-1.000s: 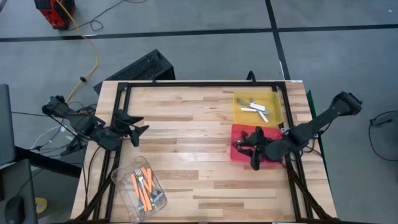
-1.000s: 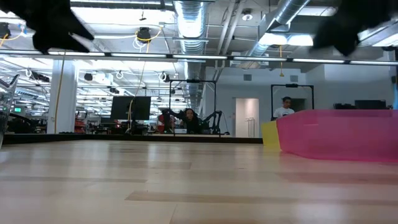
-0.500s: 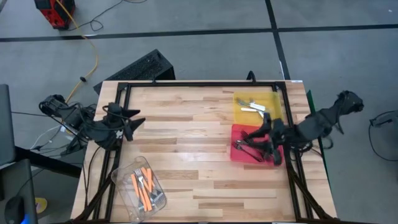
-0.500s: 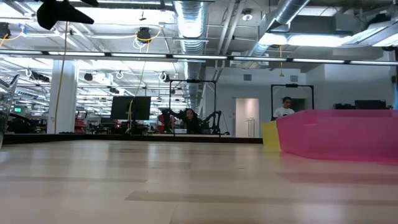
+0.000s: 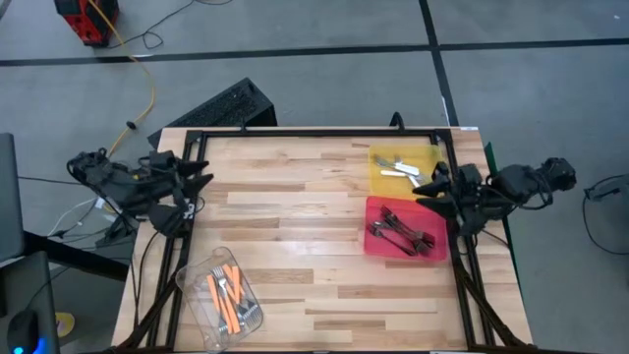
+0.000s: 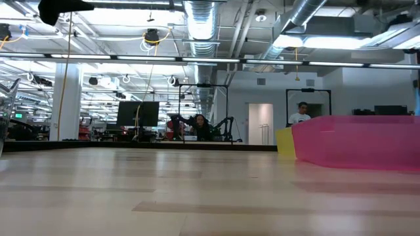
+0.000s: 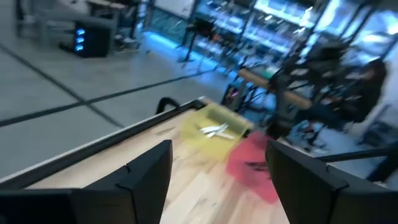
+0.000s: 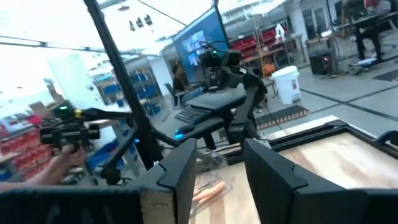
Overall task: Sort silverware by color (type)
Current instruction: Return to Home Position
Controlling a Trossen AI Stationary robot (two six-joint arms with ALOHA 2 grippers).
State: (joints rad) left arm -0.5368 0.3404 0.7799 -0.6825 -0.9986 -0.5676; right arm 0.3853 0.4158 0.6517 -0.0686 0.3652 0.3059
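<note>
White-handled forks [image 5: 401, 169] lie in the yellow tray [image 5: 378, 182]. Dark forks [image 5: 398, 234] lie in the red tray [image 5: 373, 211]. Orange-handled forks [image 5: 226, 290] lie in the clear tub [image 5: 192, 285] near the table's near left corner. My left gripper [image 5: 200, 182] hangs open above the table's left edge. In the left wrist view my left gripper [image 7: 217, 180] looks across at the yellow tray [image 7: 214, 127] and red tray [image 7: 252, 162]. My right gripper [image 5: 434, 189] is open above the right edge, beside both trays. It shows open in the right wrist view too [image 8: 221, 174].
A black frame [image 5: 314, 133] runs along the table's far, left and right sides. The wide middle of the wooden table [image 5: 295, 216] carries nothing. In the low view the red tray [image 6: 354, 141] stands at the right, with a corner of the yellow tray [image 6: 283, 141] behind it.
My right gripper has risen from the red tray and drawn back toward the table's right edge. The dark forks stay in the tray. My left gripper has pulled back toward the left edge and upward.
</note>
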